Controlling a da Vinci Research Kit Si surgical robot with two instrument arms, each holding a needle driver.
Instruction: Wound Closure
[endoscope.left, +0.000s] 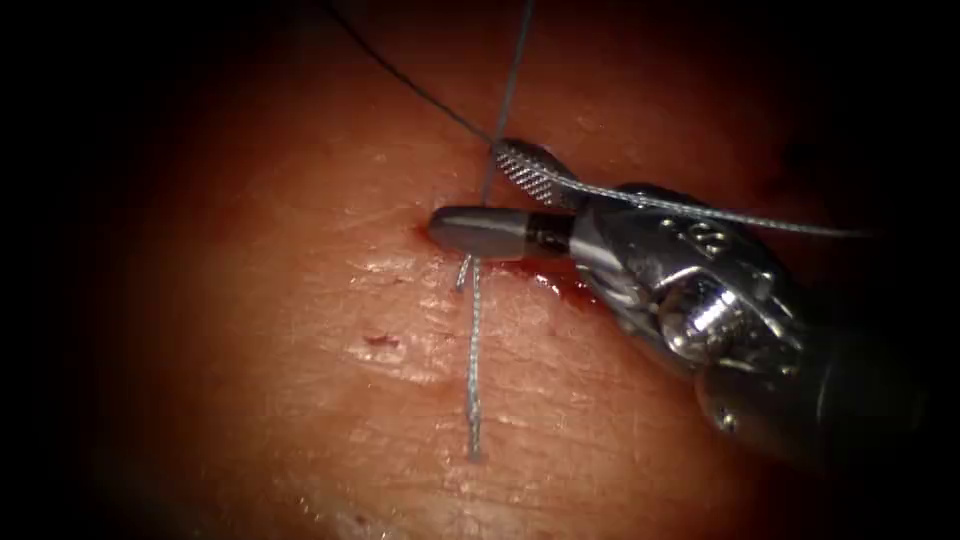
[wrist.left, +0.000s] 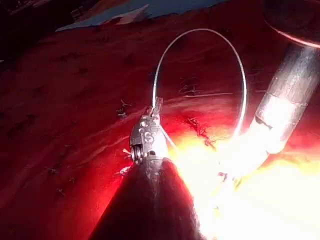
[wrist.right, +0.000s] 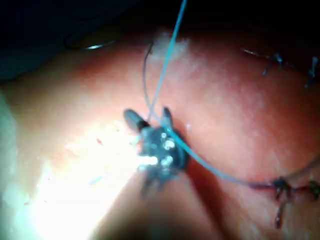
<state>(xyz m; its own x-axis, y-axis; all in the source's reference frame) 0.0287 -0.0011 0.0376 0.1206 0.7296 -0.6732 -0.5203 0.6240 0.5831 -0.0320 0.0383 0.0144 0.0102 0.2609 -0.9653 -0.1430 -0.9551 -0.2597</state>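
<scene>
1. One tool in the endoscope view: right tool (endoscope.left: 505, 195), coming in from the right, jaws apart over the cut (endoscope.left: 545, 275), nothing clamped between them. Thread (endoscope.left: 700, 210) lies across the upper jaw and runs off right; another strand climbs up out of frame.
2. Left tool (wrist.left: 156, 107) seen in its own wrist view, jaws together on the thread, which arcs in a loop (wrist.left: 200, 31) over to the right tool's shaft (wrist.left: 280, 110).
3. Needle: can't find it, so can't tell where it sits or whether it's in the tissue (endoscope.left: 250, 330).
4. Short thread tail (endoscope.left: 473, 380) lies on the tissue below the lower jaw, coming out at the cut beside red fluid (endoscope.left: 560, 285).
5. Progress, judged: earlier stitches (wrist.right: 280, 192) with cut ends sit further along the wound, so part is closed. This stitch looks passed but not tied; knot and trimming left.
6. Writing: small marks on the right tool's wrist (endoscope.left: 708, 238), unreadable. No brands legible.
</scene>
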